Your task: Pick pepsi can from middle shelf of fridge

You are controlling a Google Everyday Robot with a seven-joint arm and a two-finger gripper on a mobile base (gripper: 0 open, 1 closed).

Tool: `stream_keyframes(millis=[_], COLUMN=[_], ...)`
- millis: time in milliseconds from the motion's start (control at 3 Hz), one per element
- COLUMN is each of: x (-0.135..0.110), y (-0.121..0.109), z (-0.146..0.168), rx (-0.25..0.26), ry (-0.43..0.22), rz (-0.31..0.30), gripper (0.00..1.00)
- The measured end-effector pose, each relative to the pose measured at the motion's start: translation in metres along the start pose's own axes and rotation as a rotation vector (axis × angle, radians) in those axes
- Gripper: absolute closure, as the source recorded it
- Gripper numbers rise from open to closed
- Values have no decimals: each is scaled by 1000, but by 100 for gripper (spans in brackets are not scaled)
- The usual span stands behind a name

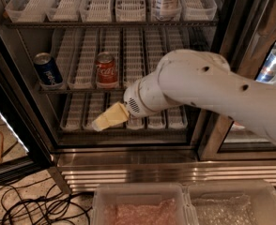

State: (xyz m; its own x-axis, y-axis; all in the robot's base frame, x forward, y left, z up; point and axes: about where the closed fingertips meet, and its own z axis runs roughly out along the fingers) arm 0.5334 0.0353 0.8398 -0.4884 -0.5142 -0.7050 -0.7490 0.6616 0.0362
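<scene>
One small blue aluminium pepsi can [48, 70], left on dark wire middle shelf [142, 55] | cream-tipped gripper [109, 117] below-right, apart | grip state: cannot tell

A red cola can [106, 70] stands just above the gripper [102, 123]. A white bottle [165, 1] sits high above it, black cables [34, 206] lie lower left, clear plastic bins [139, 189] directly below.

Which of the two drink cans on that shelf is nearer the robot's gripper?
The red cola can, standing almost above the gripper, which hangs before the lower rack. The blue pepsi can stands farther left.
</scene>
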Motion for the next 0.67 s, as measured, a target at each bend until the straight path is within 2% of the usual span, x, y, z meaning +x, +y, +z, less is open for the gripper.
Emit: stream_keyframes(millis=[667], x=[-56], y=[39], z=[58], rx=[3], ry=[-161], rz=[56], gripper=[0])
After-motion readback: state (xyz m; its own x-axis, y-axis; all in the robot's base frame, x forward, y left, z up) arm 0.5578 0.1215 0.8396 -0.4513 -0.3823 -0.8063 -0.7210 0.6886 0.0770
